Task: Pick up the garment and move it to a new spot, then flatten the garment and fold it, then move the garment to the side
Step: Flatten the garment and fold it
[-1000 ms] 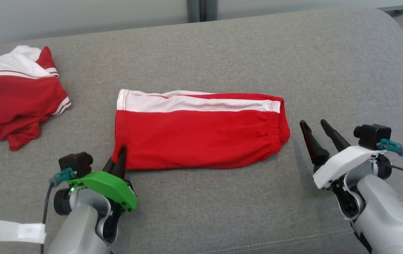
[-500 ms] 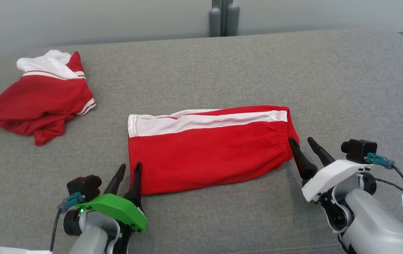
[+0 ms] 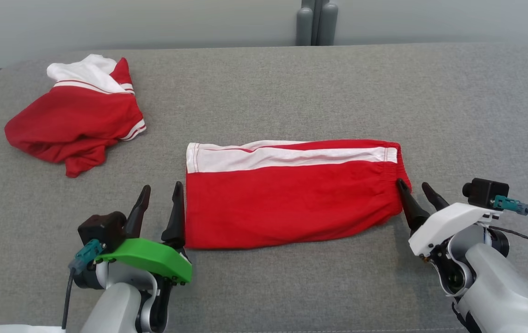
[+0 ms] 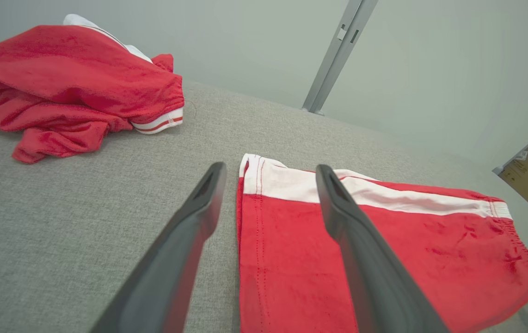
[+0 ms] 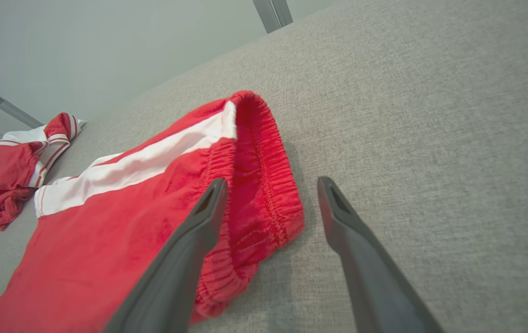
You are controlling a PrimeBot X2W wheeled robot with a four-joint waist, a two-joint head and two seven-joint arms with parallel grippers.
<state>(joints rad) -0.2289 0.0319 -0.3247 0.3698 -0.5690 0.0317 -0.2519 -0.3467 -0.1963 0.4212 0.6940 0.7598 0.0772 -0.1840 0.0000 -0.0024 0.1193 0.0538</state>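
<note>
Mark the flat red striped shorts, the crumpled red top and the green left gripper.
Flat red striped shorts (image 3: 291,203): head view, red middle.
Crumpled red top (image 3: 74,125): head view, red body.
Green left gripper (image 3: 162,186): head view, between fingertips.

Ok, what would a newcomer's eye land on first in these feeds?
The red shorts with a white side stripe, lying flat midway on the grey fabric surface. Next, the open dark left fingers at its hem end and right fingers at its elastic waistband. Then the crumpled red-and-white garment at far left.
</note>
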